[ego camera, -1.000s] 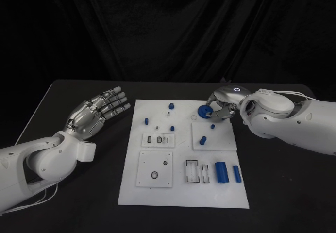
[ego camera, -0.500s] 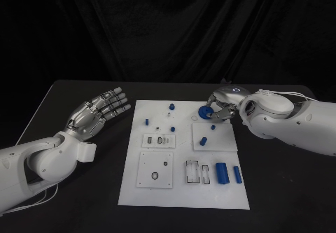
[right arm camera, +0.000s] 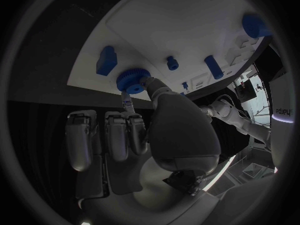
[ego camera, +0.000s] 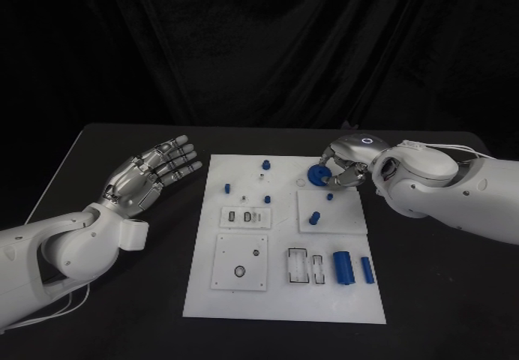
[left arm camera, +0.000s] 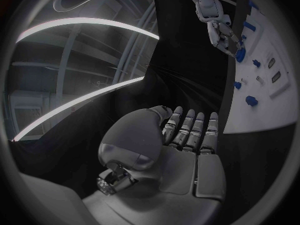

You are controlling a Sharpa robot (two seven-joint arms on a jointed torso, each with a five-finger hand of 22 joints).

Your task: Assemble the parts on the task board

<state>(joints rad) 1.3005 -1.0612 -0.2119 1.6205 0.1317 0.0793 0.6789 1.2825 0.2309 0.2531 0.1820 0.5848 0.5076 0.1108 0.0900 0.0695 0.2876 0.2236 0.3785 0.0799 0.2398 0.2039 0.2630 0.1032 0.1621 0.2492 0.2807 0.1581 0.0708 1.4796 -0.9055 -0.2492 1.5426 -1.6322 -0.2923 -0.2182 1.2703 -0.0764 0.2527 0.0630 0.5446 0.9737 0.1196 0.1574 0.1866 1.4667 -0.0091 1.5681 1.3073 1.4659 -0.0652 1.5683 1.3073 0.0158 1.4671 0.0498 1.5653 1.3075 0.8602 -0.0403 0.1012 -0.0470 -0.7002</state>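
- Task board: white plate at mid-table. You have open black table on both sides, so bring the arms in from the flanks.
- Left hand: fingers spread, holding nothing, parked left of the board, well apart from the parts.
- Right hand: pinches the blue gear above the board's far right corner.
- Blue gear: judged the part in hand; keep it level and lower it straight, clear of the nearby blue peg.

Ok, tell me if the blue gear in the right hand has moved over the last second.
No. The blue gear sits at the same spot off the board's far right corner, pinched by the right hand.
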